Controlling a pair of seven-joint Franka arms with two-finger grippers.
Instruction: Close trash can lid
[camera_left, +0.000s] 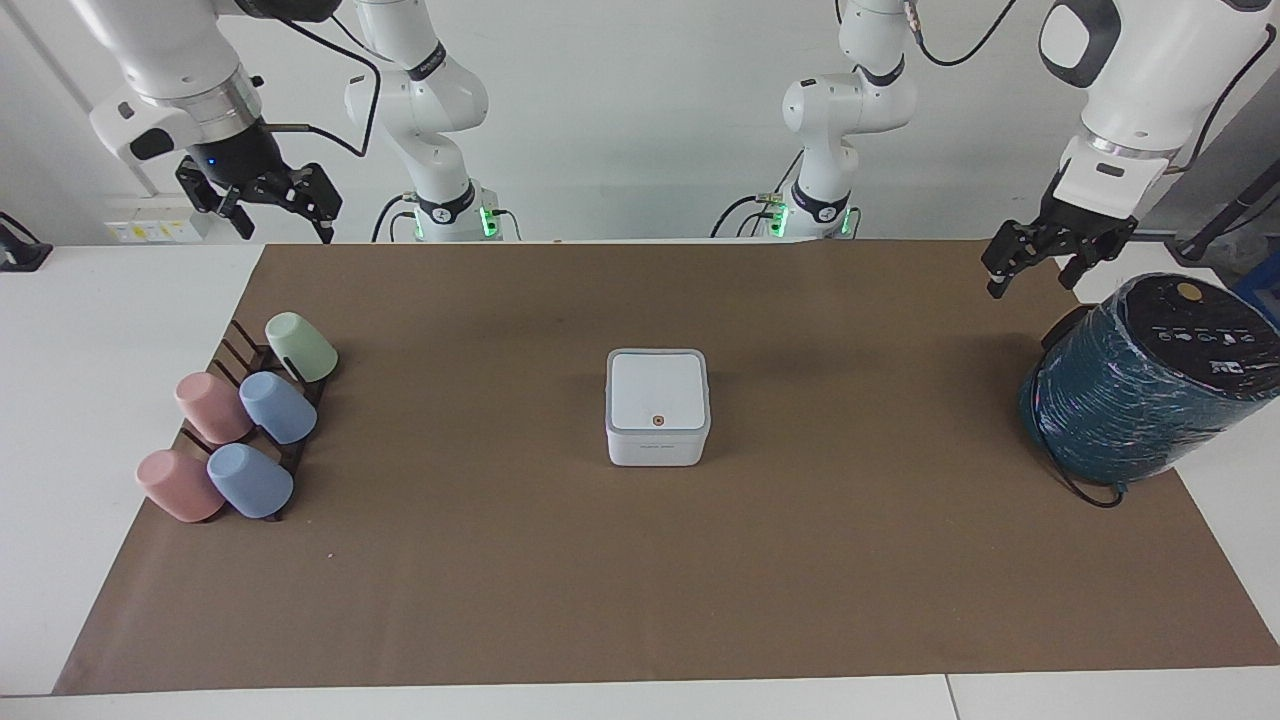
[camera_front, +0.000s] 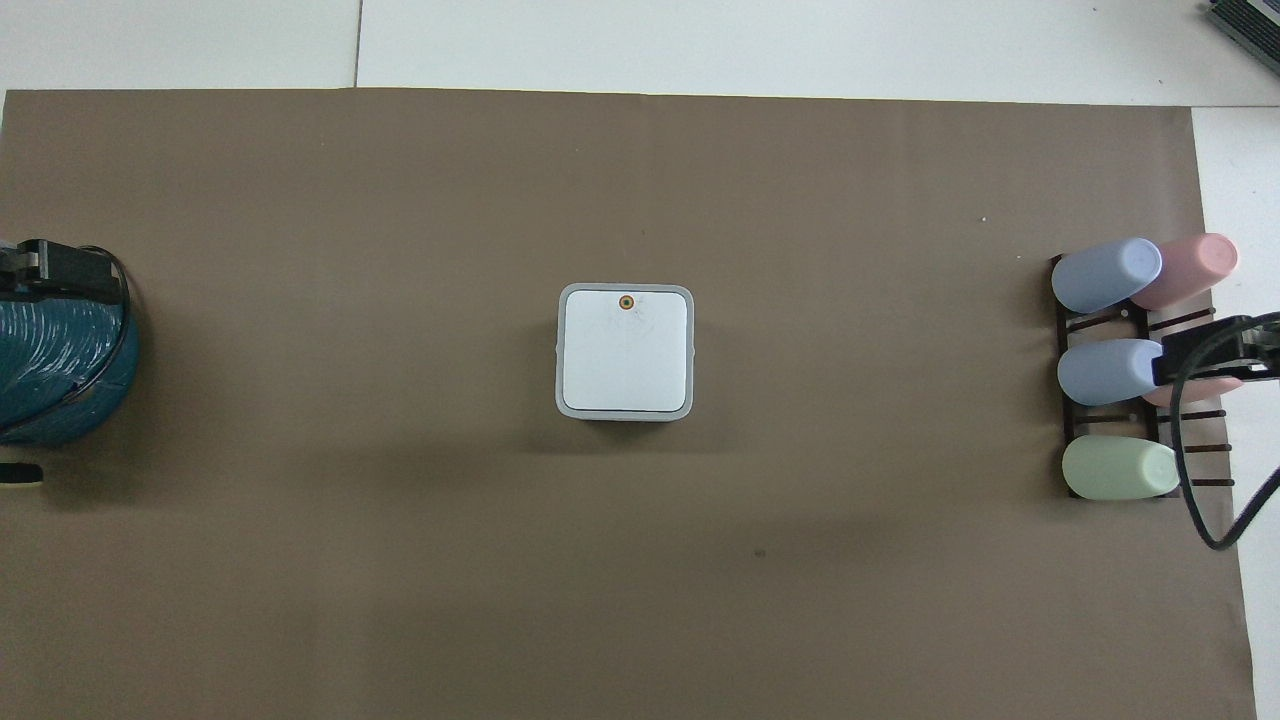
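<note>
1. Left hand (camera_left: 1040, 262): up in the air at the left arm's end of the bench (camera_left: 60, 400), over the side edge of the brown mat (camera_left: 800, 560), above the teal-wrapped cylinder (camera_left: 1130, 400). Fingers spread apart, nothing between them. Overhead view catches only a black tip (camera_front: 60, 270) at the frame edge, overlapping the cylinder (camera_front: 50, 370); the rest is cut off.
2. Right hand (camera_left: 275, 205): raised at the right arm's end, over the mat's side edge, above the cup rack. Fingers splayed apart, holding nothing. In the overhead view only a dark piece (camera_front: 1200, 355) and a looping black cable (camera_front: 1195, 500) show, and they cover part of the cup rack (camera_front: 1110, 410).
3. Trash can (camera_left: 657, 408): mid-mat, well apart from both hands and from everything else. Lid (camera_left: 657, 390) lies flat inside the grey rim, closed, orange dot toward the side farther from the robots. Underside and hinge hidden.
4. Rack (camera_left: 255, 400) at the right arm's end: five cups lying tilted. Green cup (camera_left: 302, 347) nearest the robots, then pink (camera_left: 212, 407) and blue (camera_left: 277, 408), then pink (camera_left: 178, 485) and blue (camera_left: 250, 481) farthest. One pink cup is mostly hidden under the right hand in the overhead view.
5. Cylinder sits partly off the mat, black top with small markings too small to read, black cord (camera_left: 1085, 490) trailing at its base.
6. No obstruction around the can.
</note>
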